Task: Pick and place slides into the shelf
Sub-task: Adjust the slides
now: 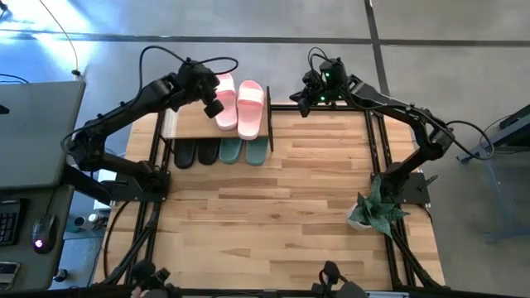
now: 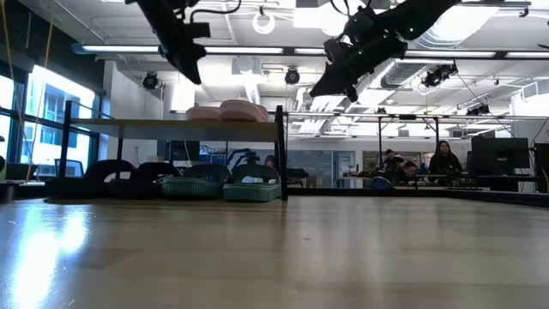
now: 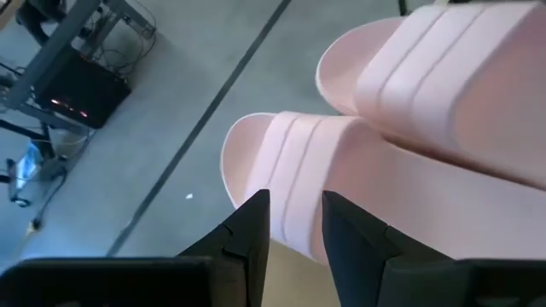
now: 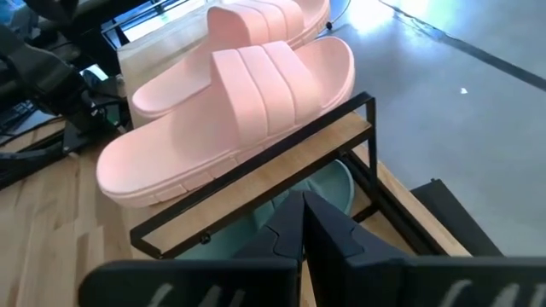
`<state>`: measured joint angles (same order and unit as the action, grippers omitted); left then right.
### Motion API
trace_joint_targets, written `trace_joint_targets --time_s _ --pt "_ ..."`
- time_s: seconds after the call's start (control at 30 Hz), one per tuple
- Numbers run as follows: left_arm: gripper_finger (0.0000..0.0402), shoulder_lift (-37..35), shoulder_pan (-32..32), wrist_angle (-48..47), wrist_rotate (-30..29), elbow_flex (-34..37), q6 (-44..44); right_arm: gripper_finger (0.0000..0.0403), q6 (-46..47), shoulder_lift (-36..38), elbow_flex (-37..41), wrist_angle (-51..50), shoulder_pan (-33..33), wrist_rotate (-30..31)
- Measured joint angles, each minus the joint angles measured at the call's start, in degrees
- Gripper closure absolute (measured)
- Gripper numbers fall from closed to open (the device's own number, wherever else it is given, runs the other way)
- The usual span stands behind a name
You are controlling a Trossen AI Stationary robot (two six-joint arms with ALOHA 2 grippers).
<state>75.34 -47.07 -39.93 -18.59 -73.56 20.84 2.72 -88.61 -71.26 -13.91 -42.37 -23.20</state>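
While both arms reach over the far edge of the bench (image 1: 273, 215), the shelf (image 1: 186, 124) stands at the bench's far left part, its light top board carrying the pale pink slides (image 1: 250, 108) side by side. In the high view the pink pair lies on the right half of the board, toes pointing away from the bench's near edge, and one slide is partly hidden by the left arm. Beneath the board, on the lower level, the black slides (image 1: 195, 152) sit to the left and the sage green slides (image 1: 244, 151) to the right, four heels showing in a row.

The left claw (image 1: 217, 106) hangs just above the pink slide nearer that arm. In the left wrist view its two dark fingers (image 3: 256, 223) stand a narrow gap apart with the pink strap seen between and beyond them; they grip nothing that can be made out.

The right claw (image 1: 305, 101) hovers just past the shelf's right end, apart from the slides. In the right wrist view its fingers (image 4: 320, 223) are pressed together, empty, with the shelf's black frame and the pink pair (image 4: 230, 111) ahead.

A potted plant (image 1: 377, 209) stands near the bench's right edge. In the low view, people (image 2: 446, 159) sit far back in the room.
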Motion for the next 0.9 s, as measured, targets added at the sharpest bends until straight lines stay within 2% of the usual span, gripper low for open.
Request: trace_joint_targets --time_s 0.07,0.2,0.37,0.63,0.73,0.9 --pt "0.0307 1.34 -0.34 1.37 -0.25 0.00 1.19 0.0403 -0.31 -0.01 0.00 0.00 0.00 0.63" --pt "0.0307 4.12 -0.19 4.39 -4.43 0.00 4.81 0.0402 -1.57 -0.01 0.00 0.00 0.00 0.72" --pt "0.0307 6.87 0.01 3.30 -4.52 0.01 7.37 0.0402 -1.68 -0.01 0.00 -0.02 0.00 0.71" --pt "0.0304 7.09 1.01 4.14 -6.54 0.00 11.50 0.0402 -5.26 -0.03 0.00 -0.02 0.00 0.72" --pt "0.0286 7.09 0.99 4.28 -8.76 0.00 12.50 0.0402 -6.72 -0.03 0.00 0.05 0.00 0.71" --pt "0.0235 7.06 0.96 7.27 -12.02 0.00 13.48 0.0402 -8.81 -0.05 0.00 0.88 0.00 0.72"
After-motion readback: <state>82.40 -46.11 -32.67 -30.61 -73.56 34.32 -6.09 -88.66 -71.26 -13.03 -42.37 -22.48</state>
